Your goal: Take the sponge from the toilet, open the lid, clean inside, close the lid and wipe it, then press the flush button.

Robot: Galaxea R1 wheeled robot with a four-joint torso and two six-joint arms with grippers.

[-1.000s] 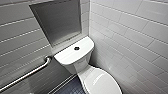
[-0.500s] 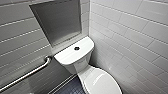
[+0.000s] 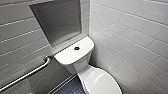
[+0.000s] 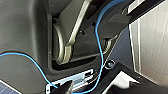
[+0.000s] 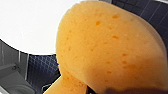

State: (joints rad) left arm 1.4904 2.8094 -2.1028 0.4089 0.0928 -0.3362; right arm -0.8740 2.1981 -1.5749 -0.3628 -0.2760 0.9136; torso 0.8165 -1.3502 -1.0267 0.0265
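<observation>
Head view: the toilet (image 3: 83,70) sat lower centre, the lid (image 3: 102,83) down, so the bowl's contents were hidden; the flush button (image 3: 76,48) lay just above. Left wrist view: the left claw's state could not be told. Right wrist view: the sponge (image 5: 107,45) loomed centre-right, apparently held by the right claw. Lid-wiping seemed the step in hand, calling for the sponge on its top.

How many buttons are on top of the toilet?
1. The button is dark and round, in the middle of the white tank top. None seem hidden.

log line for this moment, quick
toilet lid closed | flush button on tank top | sponge close up in right wrist view, dark floor tiles behind
</observation>
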